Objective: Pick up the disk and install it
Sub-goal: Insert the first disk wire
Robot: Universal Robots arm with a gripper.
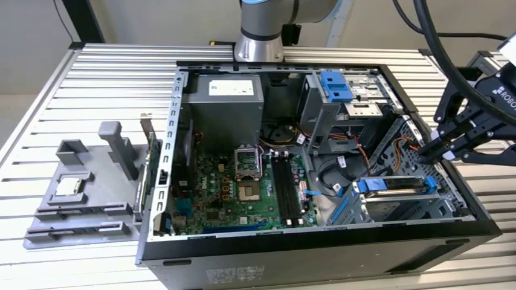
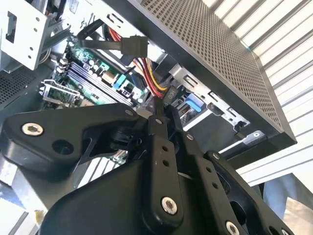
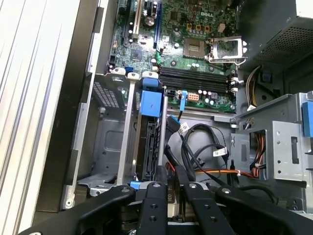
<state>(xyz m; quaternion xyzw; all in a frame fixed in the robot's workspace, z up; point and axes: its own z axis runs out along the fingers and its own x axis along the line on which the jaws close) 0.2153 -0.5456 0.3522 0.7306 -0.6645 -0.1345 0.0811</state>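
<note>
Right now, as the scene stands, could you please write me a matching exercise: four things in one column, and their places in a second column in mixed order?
Things
1. disk
2. small square chip
3. power supply
4. pincer

Places
A. on the grey fixture, outside the case, at the exterior view's left
B. over the case's edge at the exterior view's right
C. in the drive bay inside the case, with a blue rail around it
D. against the case's far wall, a grey box

Pairs: 1-C, 2-A, 3-D, 4-B
</note>
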